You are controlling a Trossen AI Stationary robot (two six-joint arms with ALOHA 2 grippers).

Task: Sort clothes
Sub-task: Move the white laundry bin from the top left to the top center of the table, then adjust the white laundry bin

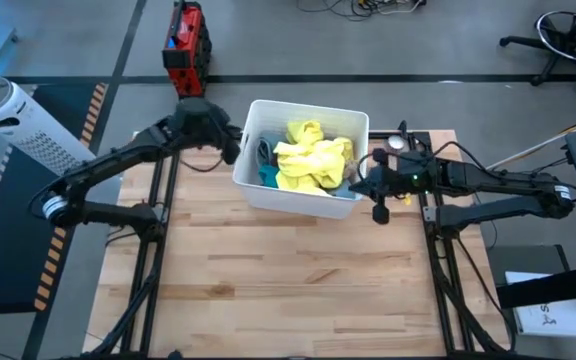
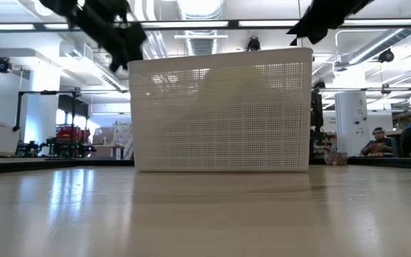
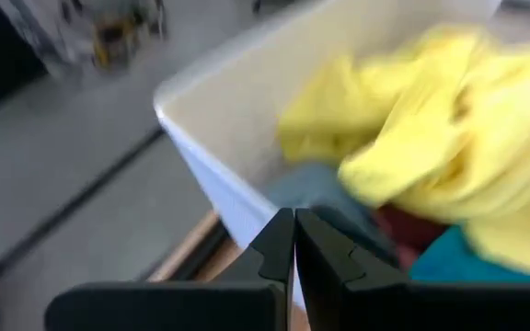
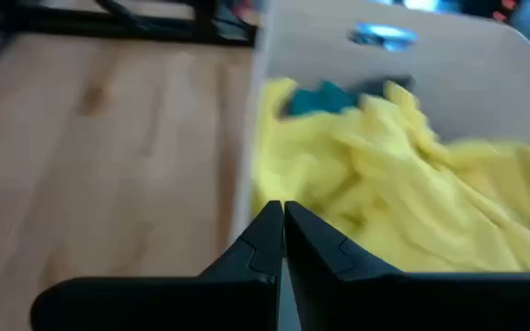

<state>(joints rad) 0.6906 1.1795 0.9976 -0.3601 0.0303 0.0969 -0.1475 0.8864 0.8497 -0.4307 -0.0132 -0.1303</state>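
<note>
- White basket (image 1: 251, 185) is sitting at the far middle of the wooden tabletop (image 1: 288, 290).
- Clothes are lying heaped inside it: a bright yellow garment (image 1: 311, 158) on top, teal fabric (image 1: 268, 176) and grey fabric (image 1: 265, 152) showing beneath.
- Left gripper (image 1: 234, 148) is hovering at the basket's left rim, jaws pressed together, holding nothing.
- Right gripper (image 1: 360, 182) is hovering at the right rim, jaws likewise closed and empty.

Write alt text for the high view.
A white basket holding a bright yellow garment over teal and grey clothes sits on a wooden table. The left pincer and right pincer, both shut, flank it.
</note>
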